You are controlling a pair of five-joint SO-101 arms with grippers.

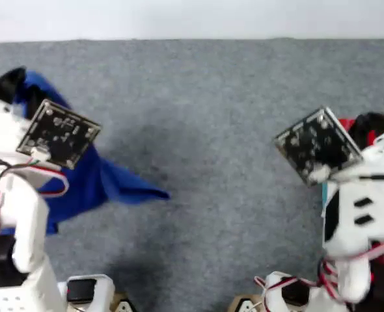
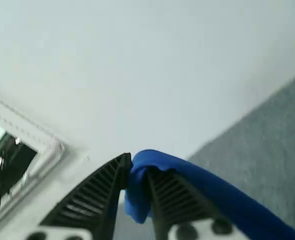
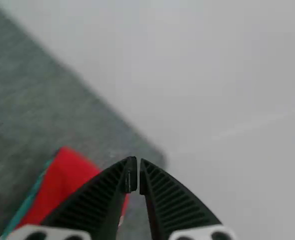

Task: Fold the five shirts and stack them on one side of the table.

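the left fingers (image 2: 118,174) are clamping down on a bunched fold of the blue shirt (image 1: 97,182) and holding it up at the left side of the counter (image 1: 231,130). the rest of the shirt is trailing on the grey covering, with one corner pointing toward the middle. the right fingers (image 3: 122,177) are sitting almost fully together with nothing between them, hovering over the red shirt (image 3: 62,182), which is lying at the right side of the counter on something teal.

the main risk seems to be the grip: the fingers are biting only a small wad near their tips, so a sideways pull could be enough to let the cloth slip out. the trailing part is likely dragging on the covering, which could bunch the shirt instead of spreading it. since the shirt is hanging from one point, any fold made from here is probably going to come out crooked. the empty right fingers are adding no support, and if they come down closed like this they would be shoving the red shirt, not grasping it.
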